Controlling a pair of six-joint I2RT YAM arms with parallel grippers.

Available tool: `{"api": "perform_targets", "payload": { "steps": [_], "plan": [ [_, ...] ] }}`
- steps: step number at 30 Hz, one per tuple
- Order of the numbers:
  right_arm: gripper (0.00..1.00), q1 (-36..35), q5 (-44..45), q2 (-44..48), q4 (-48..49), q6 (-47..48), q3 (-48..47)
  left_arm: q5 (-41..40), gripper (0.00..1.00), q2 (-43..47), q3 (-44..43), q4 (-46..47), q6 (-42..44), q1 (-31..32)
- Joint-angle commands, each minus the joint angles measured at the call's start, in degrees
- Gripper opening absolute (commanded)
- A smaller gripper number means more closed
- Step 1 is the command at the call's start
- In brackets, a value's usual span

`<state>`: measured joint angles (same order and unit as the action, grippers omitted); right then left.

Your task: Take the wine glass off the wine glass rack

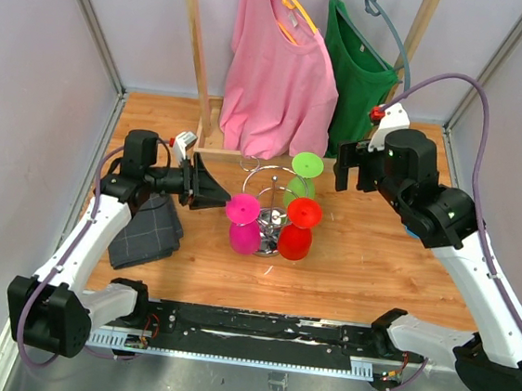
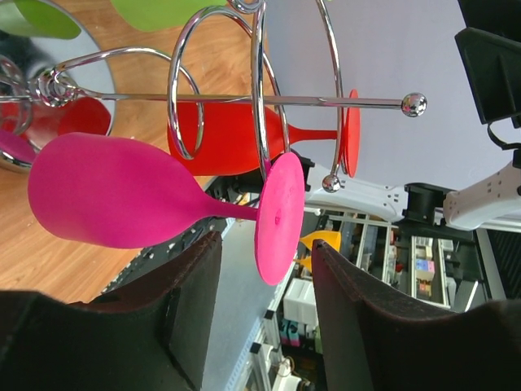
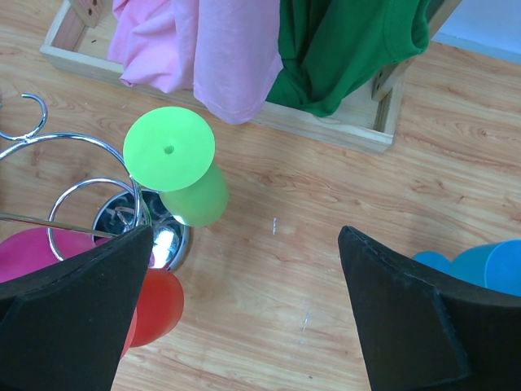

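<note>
The chrome wine glass rack (image 1: 271, 201) stands mid-table with three glasses hanging bowl down: magenta (image 1: 243, 224), red (image 1: 299, 227) and green (image 1: 304, 176). My left gripper (image 1: 220, 194) is open, level with the magenta glass's foot and just left of it. In the left wrist view the magenta glass (image 2: 114, 204) hangs from a wire loop (image 2: 260, 98), and the lower edge of its foot (image 2: 279, 216) sits between my open fingertips (image 2: 195, 301), apart from both. My right gripper (image 1: 346, 172) is open and empty, right of the rack and above the green glass (image 3: 183, 175).
A wooden clothes rack (image 1: 194, 48) with a pink shirt (image 1: 278, 76) and a green shirt (image 1: 358, 70) stands behind. A grey checked cloth (image 1: 148, 230) lies under my left arm. Blue cups (image 3: 480, 265) sit to the right, beneath my right arm.
</note>
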<state>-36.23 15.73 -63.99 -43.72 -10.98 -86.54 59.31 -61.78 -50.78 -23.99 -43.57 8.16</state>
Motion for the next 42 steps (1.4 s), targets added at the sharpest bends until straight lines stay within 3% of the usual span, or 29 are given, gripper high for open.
{"api": "perform_targets", "payload": {
  "steps": [1,10,24,31,42],
  "plan": [
    [0.99,-1.25,1.66,0.72,0.93,-0.78,-1.15,2.07,0.51,-0.18,0.52,0.96,-0.27,0.54],
    [0.98,-1.38,1.8,1.35,1.01,-0.81,-0.47,3.04,0.46,-0.69,0.32,0.94,-0.49,1.28],
    [0.98,-1.33,2.62,2.42,1.01,-0.84,0.66,4.46,0.27,-1.17,0.69,0.96,-0.77,1.85],
    [0.99,-1.39,2.64,2.6,1.01,-0.75,0.97,5.23,0.01,-1.15,0.86,0.89,-1.05,1.85],
    [0.98,-1.32,2.58,2.7,0.98,-0.45,1.05,7.34,0.0,-0.69,-0.29,0.85,-2.1,1.85]
  ]
}}
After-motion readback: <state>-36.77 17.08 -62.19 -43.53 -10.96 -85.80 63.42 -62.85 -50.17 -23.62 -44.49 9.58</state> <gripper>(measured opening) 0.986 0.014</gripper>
